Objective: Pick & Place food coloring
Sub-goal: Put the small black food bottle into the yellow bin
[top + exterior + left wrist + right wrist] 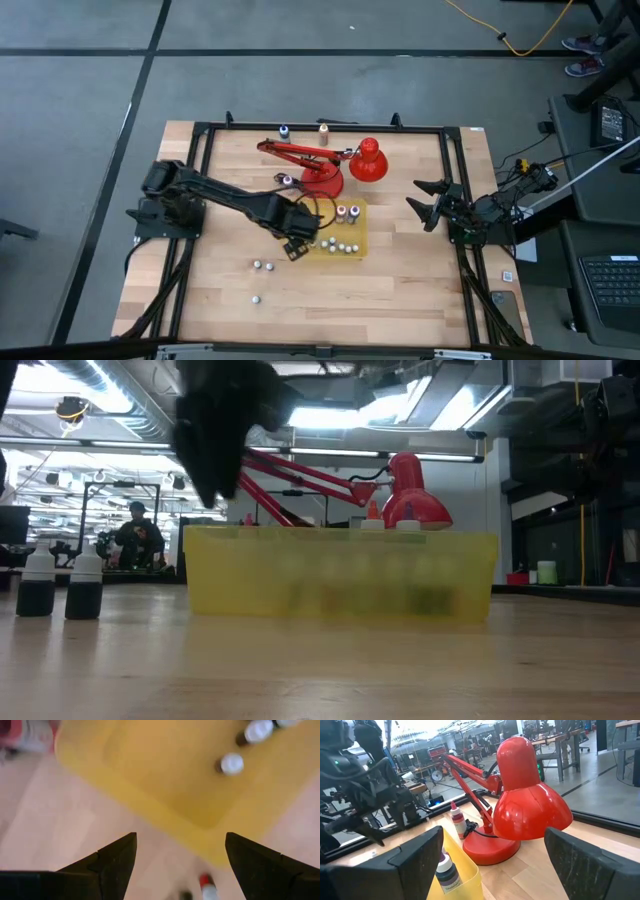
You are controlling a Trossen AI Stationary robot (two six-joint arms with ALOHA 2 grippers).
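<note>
Item: food coloring [340, 245], a set of tiny bottles. We count several standing in the yellow tray [360, 232] and two standing upright at its far side. Others sit outside it: two together on the bare table [400, 290] near the tray's left front, one alone nearer the front edge, one by the base of the red desk lamp [368, 160], and two at the far edge of the table.

Item: left gripper [296, 247], hanging over the tray's left edge. In the left wrist view its jaws stand well apart with nothing between them; below them we see the tray's corner, white-capped bottles inside it, and one red-bodied bottle on the wood just outside.

Item: right gripper [428, 207], waiting at the right side of the table, jaws wide and empty, facing the lamp.

Step in hand, as we judge it: a placing at the tray looks finished, since the left jaws are open and empty above it (though we cannot say which bottle, if any, was theirs).

Next move, as we judge it: the left arm would lift clear of the tray wall, swing to one of the loose bottles on the wood, and come down with jaws astride it. The pair near the tray stand close together, so we would need to close on one without knocking its neighbour; these little bottles look easy to tip and roll.
</note>
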